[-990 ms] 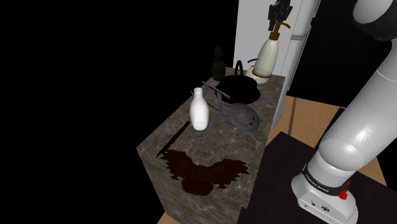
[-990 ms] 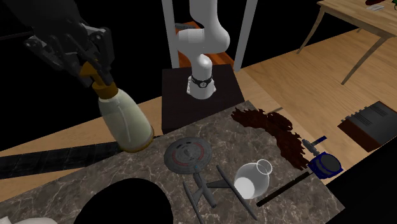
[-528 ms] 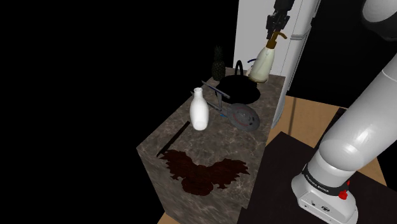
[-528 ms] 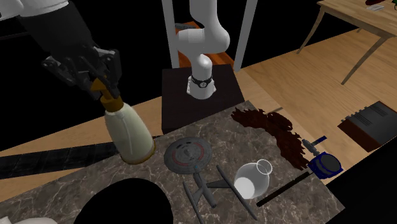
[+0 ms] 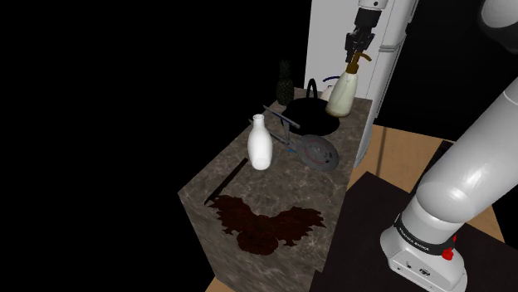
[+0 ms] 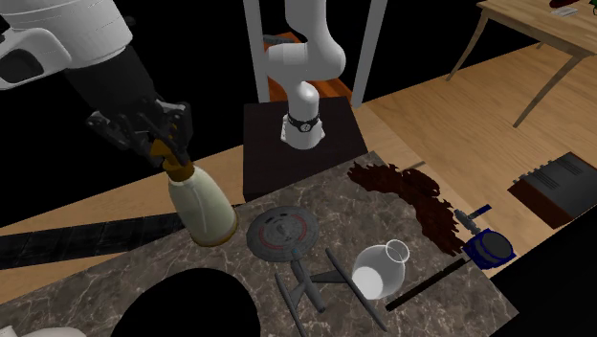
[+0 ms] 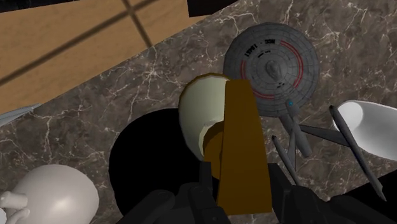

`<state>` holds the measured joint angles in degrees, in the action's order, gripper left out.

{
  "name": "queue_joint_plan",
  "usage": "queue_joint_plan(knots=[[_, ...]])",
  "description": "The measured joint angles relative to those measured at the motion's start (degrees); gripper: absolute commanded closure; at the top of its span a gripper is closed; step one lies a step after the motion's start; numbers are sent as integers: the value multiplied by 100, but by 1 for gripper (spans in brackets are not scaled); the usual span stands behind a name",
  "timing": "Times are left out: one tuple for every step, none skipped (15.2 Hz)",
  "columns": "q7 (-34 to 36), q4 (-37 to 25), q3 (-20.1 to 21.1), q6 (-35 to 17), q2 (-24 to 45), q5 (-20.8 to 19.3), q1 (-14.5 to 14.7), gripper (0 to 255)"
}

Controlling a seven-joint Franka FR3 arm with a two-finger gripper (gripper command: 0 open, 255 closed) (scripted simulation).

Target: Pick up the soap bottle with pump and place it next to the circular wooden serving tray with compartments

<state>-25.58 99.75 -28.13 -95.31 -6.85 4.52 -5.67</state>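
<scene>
Overhead, the arm (image 6: 72, 33) points steeply down, tool (image 6: 163, 146) clamping the soap bottle (image 6: 203, 206) by its pump.

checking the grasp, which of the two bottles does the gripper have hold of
The cream soap bottle: the gripper clasps its brown pump. The white bottle stands apart on the counter, untouched.

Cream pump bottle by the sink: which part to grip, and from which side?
Take the cream soap bottle by its brown pump head, coming down from above. It stands nearly upright and its body widens toward a broad base, so the pump is the narrow part on top. The black gripper sits on it that way, jaws shut on the pump.
</scene>
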Motion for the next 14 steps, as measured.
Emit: queue_joint_plan(knots=[[12, 115, 11, -84, -38, -16, 4, 255], [1, 209, 10, -174, -41, -16, 2, 255], [-7, 305, 9, -249, -63, -27, -2, 255], [-8, 378, 11, -326, -59, -24, 0, 255], [-16, 467, 11, -404, -72, -29, -2, 255], [-26, 560, 8, -490, -78, -31, -5, 255], [-27, 649, 11, -560, -100, -41, -6, 255], [-39, 737, 8, -639, -110, -45, -10, 255], [-51, 804, 4, -723, -91, -34, -10, 255], [-55, 894, 5, -800, -104, -39, -11, 255], [-56, 983, 8, -882, -113, -42, -10, 255], [-65, 1046, 6, -948, -109, -39, -11, 255], [-70, 1120, 7, -1031, -98, -31, -8, 255], [-78, 1196, 6, -1102, -103, -32, -10, 255]])
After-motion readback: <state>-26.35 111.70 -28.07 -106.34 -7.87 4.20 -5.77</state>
